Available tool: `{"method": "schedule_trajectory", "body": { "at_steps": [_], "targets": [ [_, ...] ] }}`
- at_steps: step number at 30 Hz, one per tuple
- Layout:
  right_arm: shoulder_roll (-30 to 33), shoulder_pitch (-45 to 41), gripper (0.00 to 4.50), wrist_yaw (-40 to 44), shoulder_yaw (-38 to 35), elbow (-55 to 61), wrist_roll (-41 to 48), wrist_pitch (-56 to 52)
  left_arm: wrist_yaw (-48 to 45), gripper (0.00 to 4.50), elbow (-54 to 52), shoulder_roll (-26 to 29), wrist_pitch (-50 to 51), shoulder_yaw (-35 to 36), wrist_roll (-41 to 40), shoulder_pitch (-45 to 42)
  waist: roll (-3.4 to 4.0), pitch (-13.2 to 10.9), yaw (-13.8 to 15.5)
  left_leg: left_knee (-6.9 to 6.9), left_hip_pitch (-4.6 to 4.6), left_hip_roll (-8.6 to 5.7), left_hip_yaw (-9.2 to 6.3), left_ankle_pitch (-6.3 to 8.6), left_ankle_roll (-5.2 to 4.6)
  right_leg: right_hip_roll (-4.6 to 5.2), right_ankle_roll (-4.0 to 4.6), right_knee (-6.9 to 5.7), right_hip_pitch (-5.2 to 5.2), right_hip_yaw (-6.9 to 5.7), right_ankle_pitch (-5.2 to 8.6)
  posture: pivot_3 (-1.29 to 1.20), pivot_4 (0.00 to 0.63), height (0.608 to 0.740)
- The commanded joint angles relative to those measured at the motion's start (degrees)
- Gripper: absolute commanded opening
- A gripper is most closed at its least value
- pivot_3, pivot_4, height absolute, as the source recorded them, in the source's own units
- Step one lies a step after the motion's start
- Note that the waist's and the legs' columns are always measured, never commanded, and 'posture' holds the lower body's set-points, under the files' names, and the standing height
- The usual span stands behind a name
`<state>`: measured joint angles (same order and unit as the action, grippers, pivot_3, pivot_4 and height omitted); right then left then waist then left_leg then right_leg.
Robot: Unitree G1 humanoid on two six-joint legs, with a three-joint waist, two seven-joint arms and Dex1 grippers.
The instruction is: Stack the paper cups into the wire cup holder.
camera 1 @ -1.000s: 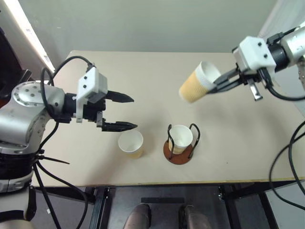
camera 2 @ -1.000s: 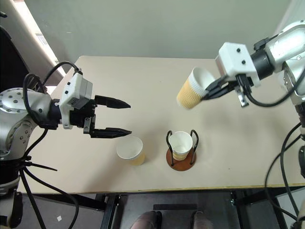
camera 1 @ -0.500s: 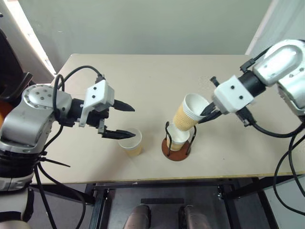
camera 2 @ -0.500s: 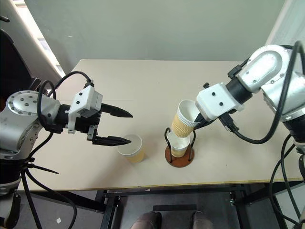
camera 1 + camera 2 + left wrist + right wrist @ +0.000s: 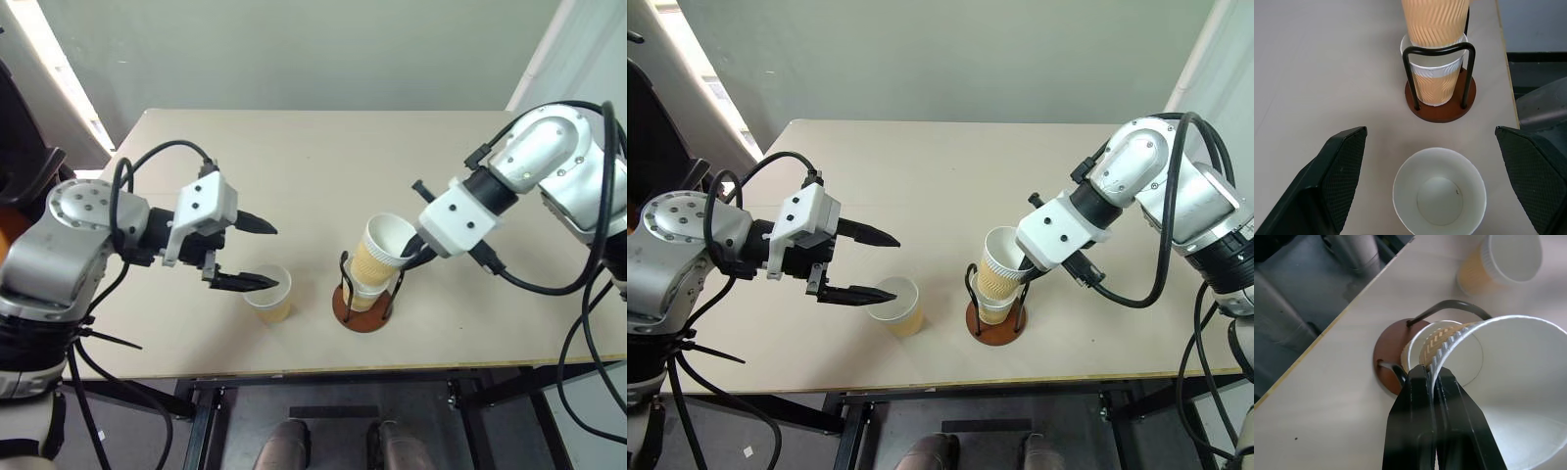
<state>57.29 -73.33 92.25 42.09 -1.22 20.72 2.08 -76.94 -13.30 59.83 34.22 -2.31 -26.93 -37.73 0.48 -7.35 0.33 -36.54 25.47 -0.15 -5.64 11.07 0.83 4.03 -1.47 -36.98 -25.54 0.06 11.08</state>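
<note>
The wire cup holder [image 5: 377, 321] stands near the table's front edge with one paper cup [image 5: 1435, 81] upright inside it. A second paper cup [image 5: 378, 251] leans tilted, its bottom sunk into the first one. My right gripper [image 5: 1430, 377] is shut on this cup's rim [image 5: 1498, 323], pinching the wall from above right. A third paper cup [image 5: 269, 296] stands upright and empty to the holder's left. My left gripper [image 5: 271, 256] is open, held in the air above and behind that cup [image 5: 1440, 193], not touching it.
The beige table [image 5: 294, 166] stretches bare behind the cups towards a grey wall. Its front edge [image 5: 1504, 63] runs close to the holder's base. Dark frame parts and floor lie beyond that edge.
My right gripper has come down and to the left with its cup, lowering the cup's bottom into the one in the holder. The left gripper has kept its place, still open.
</note>
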Motion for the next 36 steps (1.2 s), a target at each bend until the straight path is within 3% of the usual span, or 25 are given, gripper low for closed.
{"method": "schedule_trajectory", "body": {
  "at_steps": [1, 8, 10, 14, 17, 21, 27, 31, 36],
  "targets": [
    [0.6, -2.1, 1.29, 0.3, -0.6, 0.8, 0.4, -0.4, 0.1, 4.50, -0.4, 1.2, -0.7, 0.2, 1.3, -0.4, 0.00, 0.0, 0.0, 0.00, 0.00, 0.00, 0.00, 0.00, 0.00, 0.00, 0.00, 0.00, 0.00, 0.00, 0.00, 0.00, 0.150, 0.740],
    [-0.9, -0.6, 3.78, 0.0, -9.5, -1.6, -2.0, -8.1, -4.6, 4.50, 9.2, 0.6, -7.3, -3.8, 6.5, -7.9, -0.01, 0.0, 0.2, -0.04, 0.00, 0.00, -0.04, -0.05, 0.03, 0.00, 0.01, -0.05, 0.00, -0.01, 0.00, 0.00, 0.150, 0.740],
    [-2.1, 2.5, 4.49, -6.1, -16.3, -1.0, 2.2, -15.5, -7.8, 4.50, 16.2, -0.9, -12.1, -7.5, 10.5, -13.2, -0.09, 0.1, 0.4, -0.05, 0.01, -0.02, -0.05, -0.04, 0.01, 0.02, 0.01, -0.02, 0.01, 0.00, -0.01, 0.00, 0.150, 0.740],
    [-5.7, 9.8, 4.49, -16.7, -26.4, 6.8, 10.9, -32.1, -14.6, 4.50, 26.5, -4.1, -19.5, -13.9, 14.1, -20.8, -0.08, 0.0, 0.4, -0.08, 0.01, -0.07, -0.03, -0.03, 0.00, 0.07, -0.01, 0.02, 0.04, 0.02, -0.02, 0.00, 0.150, 0.740],
    [-5.6, 17.0, 4.49, -19.1, -27.9, 14.4, 10.3, -34.3, -15.6, 4.50, 30.4, -4.0, -25.3, -22.5, 13.5, -24.0, -0.10, 0.1, 0.5, -0.06, 0.06, -0.07, -0.03, 0.00, -0.03, 0.10, -0.11, 0.09, 0.05, -0.01, -0.03, 0.00, 0.150, 0.740],
    [-6.3, 20.5, 4.49, -21.3, -29.4, 18.4, 10.6, -38.1, -15.6, 4.50, 35.0, -5.1, -31.4, -32.0, 13.2, -28.0, -0.08, 0.0, 0.5, -0.29, 0.54, -0.06, -0.04, 0.03, -0.05, 0.10, -0.87, 0.13, -0.27, -0.03, -0.39, 0.00, 0.150, 0.740],
    [-7.0, 22.5, 4.49, -23.6, -31.9, 21.5, 11.1, -41.7, -15.6, 4.50, 42.0, -7.6, -39.3, -39.2, 15.5, -31.1, -0.09, 0.1, 0.5, -0.52, 0.58, -0.07, -0.03, 0.06, -0.16, 0.10, -1.00, 0.18, -0.20, -0.01, -0.46, 0.00, 0.150, 0.740],
    [-6.4, 24.1, 4.50, -24.6, -33.6, 23.2, 11.4, -43.0, -15.6, 3.60, 42.8, -7.1, -40.9, -42.3, 13.1, -32.2, -0.09, 0.1, 0.5, -0.57, 0.60, -0.09, -0.03, 0.01, -0.20, 0.10, -1.00, 0.18, -0.18, 0.01, -0.47, 0.00, 0.150, 0.740],
    [-5.8, 25.4, 4.50, -25.7, -35.3, 24.0, 10.8, -43.5, -15.6, 1.71, 43.1, -6.2, -42.1, -44.9, 11.4, -32.7, -0.09, 0.1, 0.6, -0.57, 0.60, -0.10, -0.02, -0.02, -0.20, 0.10, -1.03, 0.18, -0.18, 0.01, -0.48, 0.00, 0.150, 0.740]
  ]
}}
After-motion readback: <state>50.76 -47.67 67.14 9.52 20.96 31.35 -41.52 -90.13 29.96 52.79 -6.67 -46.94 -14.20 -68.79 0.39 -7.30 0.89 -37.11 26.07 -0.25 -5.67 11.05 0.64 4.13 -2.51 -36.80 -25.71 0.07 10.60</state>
